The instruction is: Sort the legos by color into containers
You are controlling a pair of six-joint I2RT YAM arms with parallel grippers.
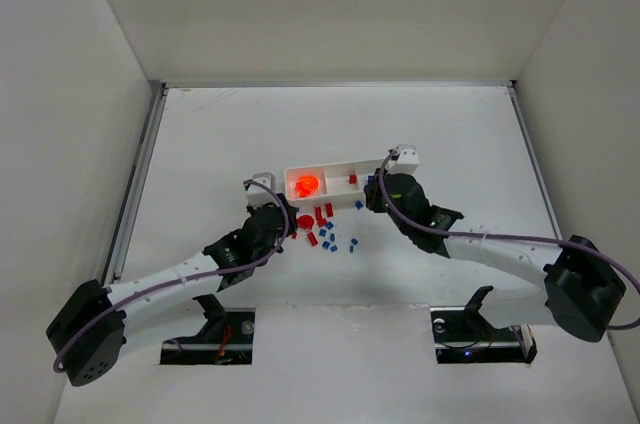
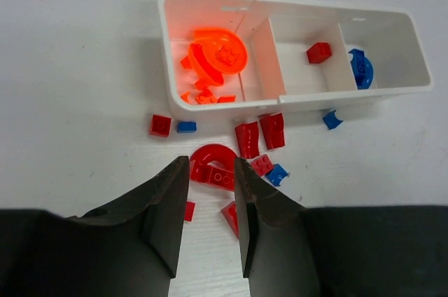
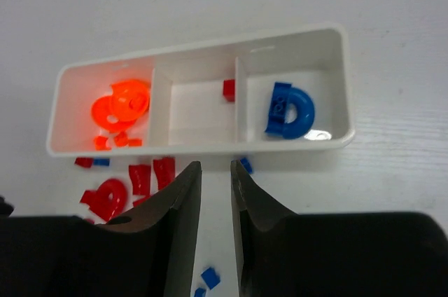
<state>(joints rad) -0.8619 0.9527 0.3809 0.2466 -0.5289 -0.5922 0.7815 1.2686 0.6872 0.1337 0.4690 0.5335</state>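
Note:
The white three-compartment tray (image 1: 335,166) lies mid-table. In the left wrist view its left compartment holds orange legos (image 2: 213,59), the middle one a red brick (image 2: 318,52), and the right one a blue round piece (image 2: 361,68). Loose red and blue legos (image 1: 325,229) lie scattered in front of the tray. My left gripper (image 2: 210,164) is open, and a red arch piece (image 2: 213,168) lies on the table well below its fingertips. My right gripper (image 3: 215,165) is open and holds nothing. Its tips are close to the tray's front wall (image 3: 203,148), beside a small blue piece (image 3: 245,164).
White enclosure walls stand on three sides, with a metal rail (image 1: 135,184) along the table's left edge. Small blue bricks (image 3: 210,277) lie under my right gripper. Both arms reach in from the near edge and come close together at the tray.

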